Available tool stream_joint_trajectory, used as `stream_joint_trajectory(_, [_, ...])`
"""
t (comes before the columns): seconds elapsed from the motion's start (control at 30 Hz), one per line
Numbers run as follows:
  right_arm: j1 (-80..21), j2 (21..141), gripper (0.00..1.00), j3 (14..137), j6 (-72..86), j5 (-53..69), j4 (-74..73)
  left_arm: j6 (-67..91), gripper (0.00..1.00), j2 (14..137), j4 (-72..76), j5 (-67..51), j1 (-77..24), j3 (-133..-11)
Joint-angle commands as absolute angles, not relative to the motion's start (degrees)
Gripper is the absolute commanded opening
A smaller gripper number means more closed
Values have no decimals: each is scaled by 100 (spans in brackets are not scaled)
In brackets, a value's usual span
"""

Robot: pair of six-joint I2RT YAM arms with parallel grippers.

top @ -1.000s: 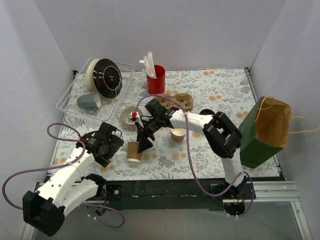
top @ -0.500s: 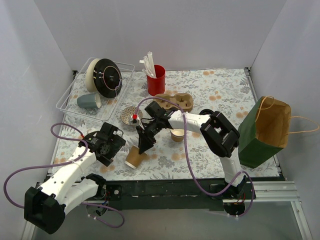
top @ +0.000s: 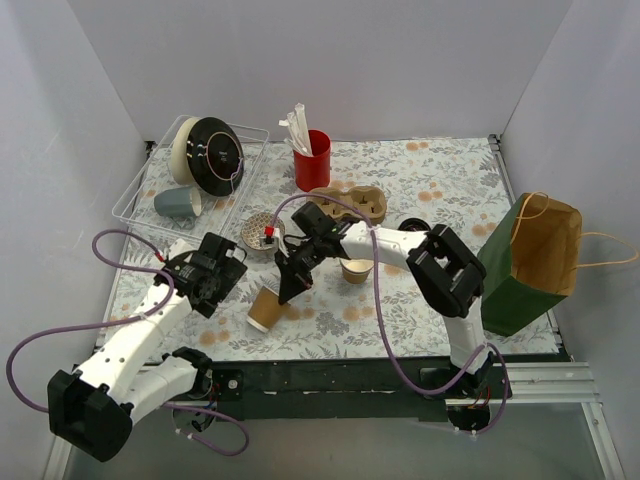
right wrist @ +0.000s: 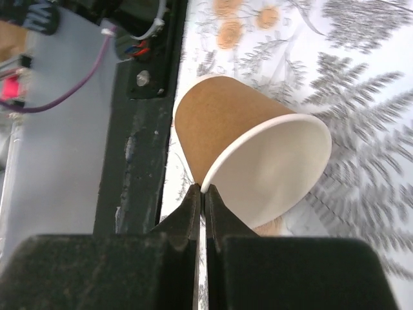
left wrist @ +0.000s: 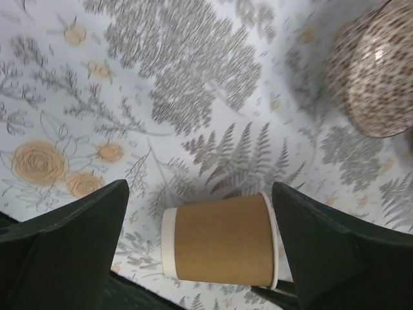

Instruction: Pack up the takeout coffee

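The table (top: 430, 165), covered with a flowered cloth, carries all the parts. The paper bag (top: 528, 262) stands open at the table's right edge, well apart from the work.

The left gripper (left wrist: 200, 194) hovers above the cloth with its 2 jaws spread wide, both to the left of the cup. The right gripper (right wrist: 204, 191) has its jaws pressed together, with the tips at the cup's rim. Whether the paper wall is caught between them cannot be told.

The brown paper cup (top: 264, 311) is near the front edge, between the 2 grippers. It is tipped over, base toward the front left and mouth toward the right gripper. It has no lid on, and the white inside looks empty.

Handling, as judged:
- The cup is light and thin-walled.
- It slides and rolls readily, and dents under a hard squeeze.
- The rolled rim (right wrist: 274, 132) is its stiffest part.
- Grip across the body just below the rim, with light force.
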State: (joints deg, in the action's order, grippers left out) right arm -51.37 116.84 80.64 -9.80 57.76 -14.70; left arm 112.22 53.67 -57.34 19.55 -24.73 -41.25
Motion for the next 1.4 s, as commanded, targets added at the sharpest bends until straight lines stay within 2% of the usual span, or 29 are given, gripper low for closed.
stream_joint_trajectory(0.0, [-5106, 10515, 1, 8280, -1133, 4450, -1959, 10864, 94, 5694, -5739, 3329, -2443, -4982])
stream_joint_trajectory(0.17, [-5299, 9538, 1, 7823, -1502, 2238, -2266, 10478, 96, 6134, -5608, 3613, -2338, -5554])
stream_joint_trajectory(0.37, [-5976, 9211, 1, 8173, -2257, -416, -3189, 9923, 98, 6065, -4608, 2752, -1890, -5169])
stream_joint_trajectory(0.53, [-6415, 9421, 1, 8402, -2566, -1483, -4015, 9519, 98, 5950, -4237, 2338, -1574, -4651])
stream_joint_trajectory(0.67, [-6767, 9632, 1, 8411, -2803, -2432, -4280, 9387, 98, 6003, -4237, 2549, -1468, -4457])
stream_joint_trajectory(1.1, [-7093, 10292, 1, 8525, -2857, -2356, -4465, 9299, 98, 5968, -4052, 2382, -1380, -4342])
stream_joint_trajectory(1.37, [-7154, 10371, 16, 8640, -2786, -2162, -4412, 9308, 98, 5968, -4052, 2373, -1371, -4359])
